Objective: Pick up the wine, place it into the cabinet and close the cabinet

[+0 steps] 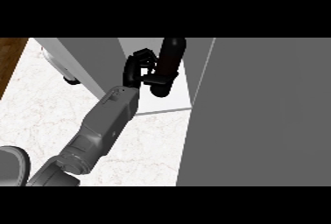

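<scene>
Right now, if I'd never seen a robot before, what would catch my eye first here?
Probably the dark wine bottle at top centre, gripped by a black robot hand on a long grey forearm rising from the lower left. Next, the big grey cabinet door filling the right side, over a white marble counter.

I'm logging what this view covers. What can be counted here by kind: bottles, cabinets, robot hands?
Wine bottles: 1, the dark wine bottle, inside the cabinet opening
Cabinets: 1, the grey cabinet
Robot hands: 1, the left hand, curled round the bottle
Total: 3
</scene>
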Controlling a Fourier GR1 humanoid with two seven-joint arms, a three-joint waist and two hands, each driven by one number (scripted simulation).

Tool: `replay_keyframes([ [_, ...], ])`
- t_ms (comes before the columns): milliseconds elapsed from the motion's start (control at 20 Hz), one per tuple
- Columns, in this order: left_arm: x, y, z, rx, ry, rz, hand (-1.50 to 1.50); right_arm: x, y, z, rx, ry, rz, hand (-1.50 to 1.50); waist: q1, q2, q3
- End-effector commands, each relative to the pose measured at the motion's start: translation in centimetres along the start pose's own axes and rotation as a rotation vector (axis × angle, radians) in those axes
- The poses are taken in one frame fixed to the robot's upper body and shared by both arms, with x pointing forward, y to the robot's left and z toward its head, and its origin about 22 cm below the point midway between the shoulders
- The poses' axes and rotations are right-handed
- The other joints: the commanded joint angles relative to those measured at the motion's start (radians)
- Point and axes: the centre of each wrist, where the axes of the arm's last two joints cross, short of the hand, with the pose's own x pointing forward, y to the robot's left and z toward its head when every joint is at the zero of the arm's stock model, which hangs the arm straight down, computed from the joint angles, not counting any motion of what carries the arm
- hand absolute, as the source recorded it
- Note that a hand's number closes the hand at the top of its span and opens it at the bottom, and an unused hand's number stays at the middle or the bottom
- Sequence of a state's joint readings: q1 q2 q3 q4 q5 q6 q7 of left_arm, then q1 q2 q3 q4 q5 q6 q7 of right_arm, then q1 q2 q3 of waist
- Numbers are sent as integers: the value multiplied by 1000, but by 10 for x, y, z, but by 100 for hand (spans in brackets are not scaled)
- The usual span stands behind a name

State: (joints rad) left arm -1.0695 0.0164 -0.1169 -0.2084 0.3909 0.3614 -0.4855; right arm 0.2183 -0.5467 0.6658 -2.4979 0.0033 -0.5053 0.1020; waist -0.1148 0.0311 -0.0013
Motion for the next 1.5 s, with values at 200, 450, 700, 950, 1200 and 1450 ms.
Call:
replay_keyframes([
  [200,11,27,-16,74,-68,-129,-150,27,-2,10,37,-20,-102,-150,-16,8,1],
  [450,9,11,-11,117,-75,-179,-150,21,-2,11,54,-14,-100,-150,-30,11,2],
  [700,19,26,-20,124,-89,-176,-150,24,-1,8,55,-40,-80,-150,-10,11,-2],
  [950,21,24,-21,39,-141,-64,-150,31,-2,13,80,-56,-84,-150,-22,10,-3],
  [1200,43,7,-28,-32,-177,95,150,25,-5,14,43,-14,-70,-150,0,-1,-1],
  [1450,47,5,-29,-129,-209,222,150,29,-6,14,36,-29,-80,-150,22,-5,-1],
])
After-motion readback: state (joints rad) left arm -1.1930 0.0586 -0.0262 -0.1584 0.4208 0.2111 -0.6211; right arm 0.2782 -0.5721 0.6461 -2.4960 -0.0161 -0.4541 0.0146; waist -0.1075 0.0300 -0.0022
